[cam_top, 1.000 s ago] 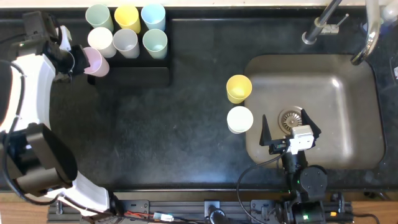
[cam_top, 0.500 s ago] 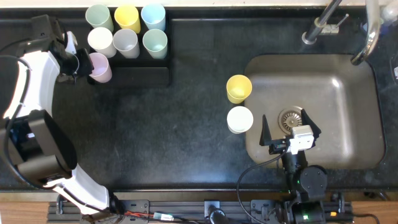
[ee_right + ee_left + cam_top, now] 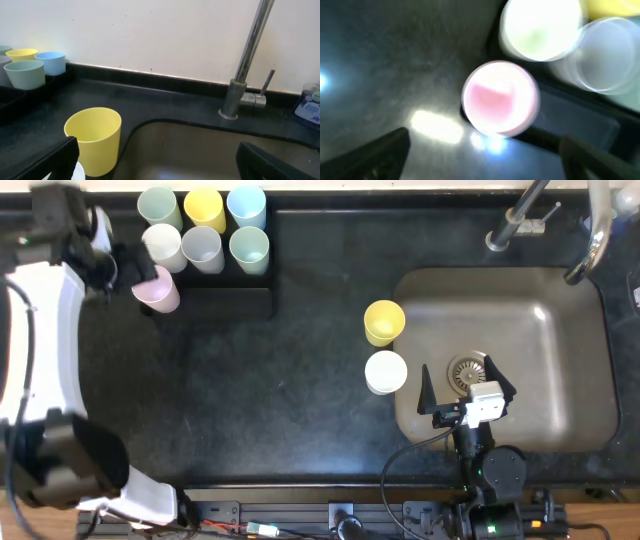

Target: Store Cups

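Left wrist view: my left hand (image 3: 484, 150) is spread over the pink cup (image 3: 500, 97) at the tray's (image 3: 580, 131) edge. Right wrist view adds my spread right hand (image 3: 157, 152), yellow cup (image 3: 95, 137), tap (image 3: 250, 60).

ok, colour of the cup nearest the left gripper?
The cup is pink; best in left wrist view.

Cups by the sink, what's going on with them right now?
The left gripper hangs open above a pink cup standing at the end of the black rack, beside six cups already stored there. A yellow cup and a white cup wait on the counter by the sink. The right gripper sits open over the sink, holding nothing.
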### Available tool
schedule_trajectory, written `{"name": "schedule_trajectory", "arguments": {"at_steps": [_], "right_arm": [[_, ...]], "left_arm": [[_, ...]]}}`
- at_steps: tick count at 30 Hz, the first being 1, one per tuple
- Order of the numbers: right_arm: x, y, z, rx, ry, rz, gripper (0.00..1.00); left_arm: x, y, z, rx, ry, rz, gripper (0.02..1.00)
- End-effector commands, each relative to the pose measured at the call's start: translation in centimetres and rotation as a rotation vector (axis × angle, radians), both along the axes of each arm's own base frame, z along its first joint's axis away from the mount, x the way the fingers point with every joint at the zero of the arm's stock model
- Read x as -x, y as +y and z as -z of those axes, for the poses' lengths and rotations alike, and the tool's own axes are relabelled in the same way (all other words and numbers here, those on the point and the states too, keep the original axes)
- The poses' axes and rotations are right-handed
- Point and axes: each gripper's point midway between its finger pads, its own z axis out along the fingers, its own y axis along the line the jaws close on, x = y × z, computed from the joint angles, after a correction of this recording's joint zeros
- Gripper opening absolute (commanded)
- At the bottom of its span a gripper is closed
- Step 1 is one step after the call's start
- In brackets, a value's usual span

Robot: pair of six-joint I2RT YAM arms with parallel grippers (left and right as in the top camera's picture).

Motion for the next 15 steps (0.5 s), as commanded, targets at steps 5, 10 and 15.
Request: {"name": "schedule_trajectory", "arguments": {"at_steps": [5, 10, 15], "right_arm": [[0.0, 0.0, 0.3, 0.003, -0.002, -0.004, 0.996], [0.0, 0.0, 0.3, 0.003, -0.002, -0.005, 0.996], [0.0, 0.0, 0.3, 0.003, -0.002, -0.005, 0.996]], "left_arm": [[0.9, -14.4, -8.3, -0.015, -0.109, 0.112, 0.998], [2.7, -25.7, -4.5, 0.057, -0.027, 0.223, 1.0], [4.5, -33.6, 0.7, 0.098, 0.091, 0.37, 1.0]]}}
